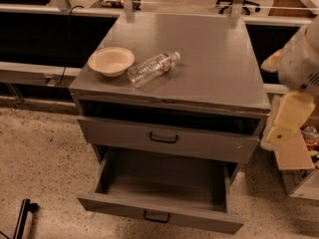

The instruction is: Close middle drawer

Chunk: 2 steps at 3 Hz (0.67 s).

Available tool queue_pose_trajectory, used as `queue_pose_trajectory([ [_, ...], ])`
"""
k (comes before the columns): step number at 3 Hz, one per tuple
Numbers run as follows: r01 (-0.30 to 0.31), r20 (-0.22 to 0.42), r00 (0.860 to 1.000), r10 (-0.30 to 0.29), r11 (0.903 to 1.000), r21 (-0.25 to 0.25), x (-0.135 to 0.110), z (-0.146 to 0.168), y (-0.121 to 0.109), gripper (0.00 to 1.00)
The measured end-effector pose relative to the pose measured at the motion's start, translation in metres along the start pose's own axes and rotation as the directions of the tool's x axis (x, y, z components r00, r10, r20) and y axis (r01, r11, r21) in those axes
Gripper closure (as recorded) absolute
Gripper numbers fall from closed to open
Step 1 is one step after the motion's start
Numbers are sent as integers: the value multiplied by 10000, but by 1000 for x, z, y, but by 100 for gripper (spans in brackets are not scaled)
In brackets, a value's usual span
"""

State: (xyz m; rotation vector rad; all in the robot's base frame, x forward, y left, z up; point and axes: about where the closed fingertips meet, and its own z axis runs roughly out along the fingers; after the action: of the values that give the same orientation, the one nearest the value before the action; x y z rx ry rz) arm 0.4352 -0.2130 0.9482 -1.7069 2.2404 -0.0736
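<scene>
The middle drawer (159,214) is the lower of two gray fronts on a gray metal cabinet. It is pulled far out, and its deep tray (164,176) is empty. Its small black handle (156,216) sits at the centre of the narrow front panel. Above it, the taller-fronted drawer (164,138) with a like handle stands slightly out from the cabinet. My gripper (280,131), pale yellow and white, hangs at the right edge of the view. It is beside the cabinet's right front corner, above and to the right of the open drawer, touching nothing.
On the cabinet top (209,68) sit a cream bowl (111,60) and a clear plastic bottle (151,68) lying on its side. A cardboard box (299,171) stands on the speckled floor to the right. A black object (22,218) lies at the lower left. Dark desks run behind.
</scene>
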Motion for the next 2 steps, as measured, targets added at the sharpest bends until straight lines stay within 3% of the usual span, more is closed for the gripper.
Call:
queue_pose_trajectory([
  [1,-97,910,9958,114,9998,-187,-3,49,42,0],
  [2,-456,937,9945,469,9988,-159,9,73,53,0],
])
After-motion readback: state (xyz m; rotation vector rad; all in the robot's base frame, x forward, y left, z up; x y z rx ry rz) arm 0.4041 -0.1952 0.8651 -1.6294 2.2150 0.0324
